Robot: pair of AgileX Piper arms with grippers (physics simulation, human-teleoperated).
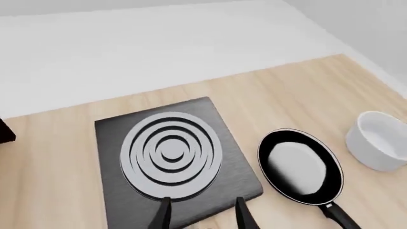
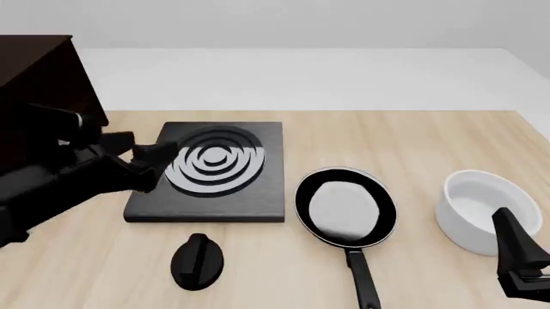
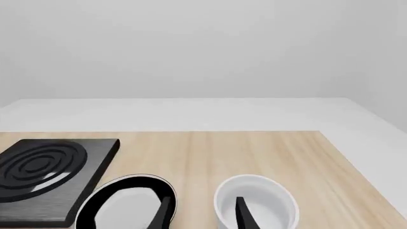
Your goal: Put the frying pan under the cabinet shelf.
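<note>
Frying pan (image 2: pixel 346 207) lies untouched — right of the open left gripper (image 2: pixel 146 164).

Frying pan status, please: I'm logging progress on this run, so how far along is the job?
Nothing looks done: the frying pan sits on the table between the black ringed slab and the white bowl, far from the cabinet shelf at far left. In hand: nothing; the left hand hovers open at the slab, the right hand is open near the bowl. Left: grasping, carrying and placing.
</note>
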